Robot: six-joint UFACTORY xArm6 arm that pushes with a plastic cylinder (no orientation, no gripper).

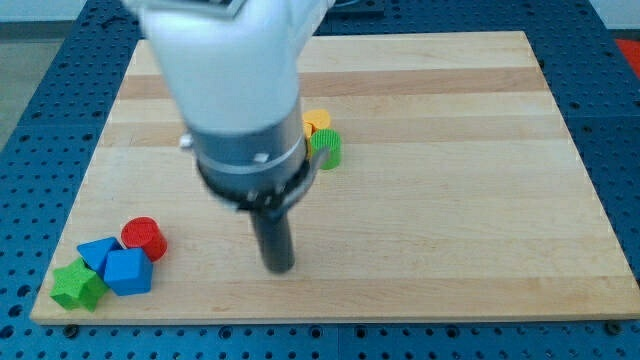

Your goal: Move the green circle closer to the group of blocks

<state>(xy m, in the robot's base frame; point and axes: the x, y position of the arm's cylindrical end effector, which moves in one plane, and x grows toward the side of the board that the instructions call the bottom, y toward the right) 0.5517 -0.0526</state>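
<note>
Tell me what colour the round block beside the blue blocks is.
Red. The red cylinder block sits at the view's bottom left, just above the blue blocks, in the camera view.

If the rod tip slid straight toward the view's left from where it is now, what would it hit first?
Probably the red cylinder: it sits nearly level with my tip at the view's left, with bare board between. The blue blocks lie just beyond. Depth is hard to judge, so the tip might pass just below it.

A red cylinder, two blue blocks and a green star are showing against pale striped wood.
</note>
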